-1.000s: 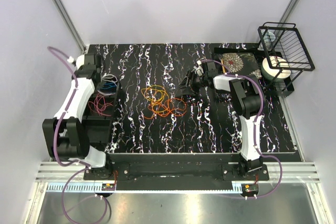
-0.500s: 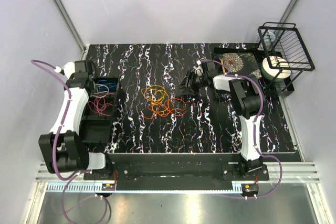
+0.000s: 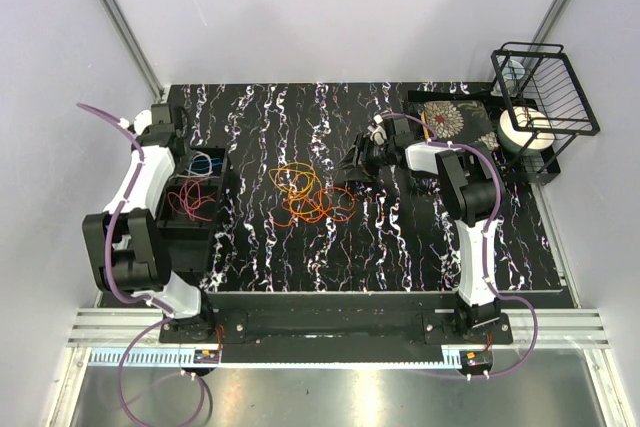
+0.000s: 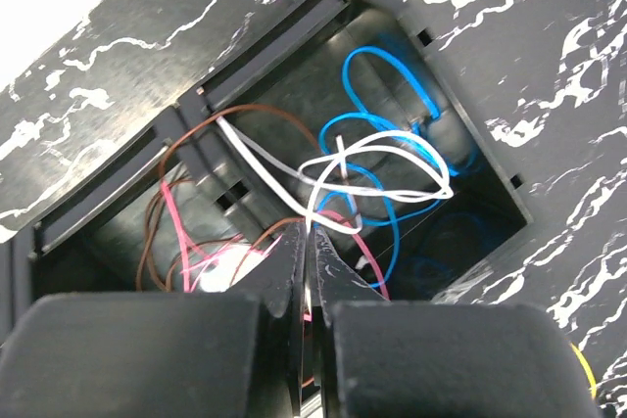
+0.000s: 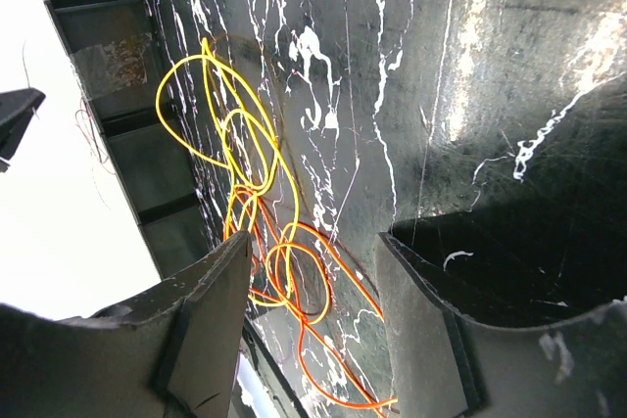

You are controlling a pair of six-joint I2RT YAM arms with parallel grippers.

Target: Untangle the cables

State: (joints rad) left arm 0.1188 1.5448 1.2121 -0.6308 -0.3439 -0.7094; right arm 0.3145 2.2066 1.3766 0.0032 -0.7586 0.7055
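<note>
The left hand (image 4: 306, 242) is pressed fully shut above the black divided bin (image 4: 487, 159). Its tips meet just where the loops of a white cable (image 4: 392, 165) cross, and whether they pinch that wire cannot be told. Blue cables (image 4: 392, 85) lie coiled in the same compartment of the bin. Pink cables (image 4: 168, 222) sit in the neighbouring compartment, and a brown cable (image 4: 257, 110) arches over the divider between the two. Well to the right of the bin, the right hand (image 5: 313, 242) hovers low with its jaws parted and nothing between them. Between that hand and the bin, a tangle of orange and yellow cables (image 3: 308, 195) lies on the black marbled surface (image 3: 400, 247).
</note>
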